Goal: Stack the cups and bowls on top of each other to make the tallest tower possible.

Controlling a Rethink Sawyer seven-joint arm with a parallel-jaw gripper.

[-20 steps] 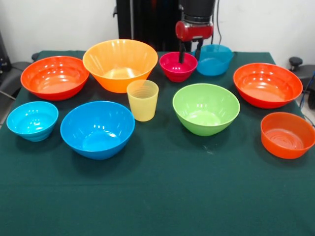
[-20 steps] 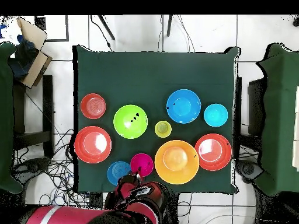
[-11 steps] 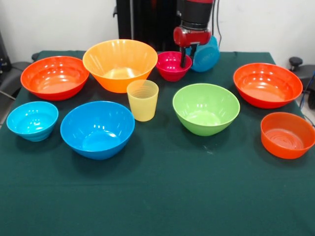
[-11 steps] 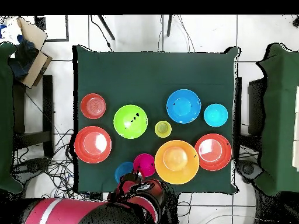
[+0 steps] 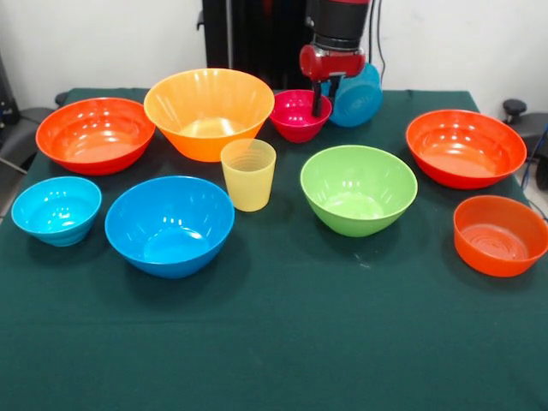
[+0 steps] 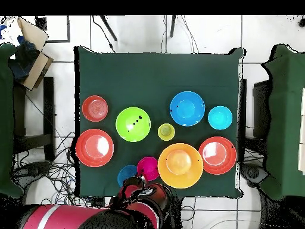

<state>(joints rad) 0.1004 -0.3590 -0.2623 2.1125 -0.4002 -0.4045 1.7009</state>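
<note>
front view: the hand (image 5: 324, 92) comes down at the far edge of the tabletop (image 5: 282, 342), closed on the rim of the magenta bowl (image 5: 298, 116), one finger inside the bowl and the other behind its rim. the magenta bowl sits just beside the big light-orange bowl (image 5: 208, 111). a small blue bowl (image 5: 358, 94) stands tipped up on its side right behind the hand. the pale-yellow cup (image 5: 248, 175) stands upright in the middle, in front of the light-orange bowl and between the large blue bowl (image 5: 169, 224) and the green bowl (image 5: 358, 189). a red-orange bowl (image 5: 95, 134) lies at the far left with a small cyan bowl (image 5: 56, 210) in front of it. another red-orange bowl (image 5: 465, 147) lies at the right with a smaller orange bowl (image 5: 500, 235) in front of it. no bowl rests inside another

overhead view: the hand (image 6: 140, 178) sits at the edge of the magenta bowl (image 6: 148, 167), which touches the light-orange bowl (image 6: 180, 165). the small blue bowl (image 6: 125, 175) shows partly beside the arm. the cup (image 6: 166, 132) stands between the green bowl (image 6: 133, 124) and the large blue bowl (image 6: 187, 108)
</note>
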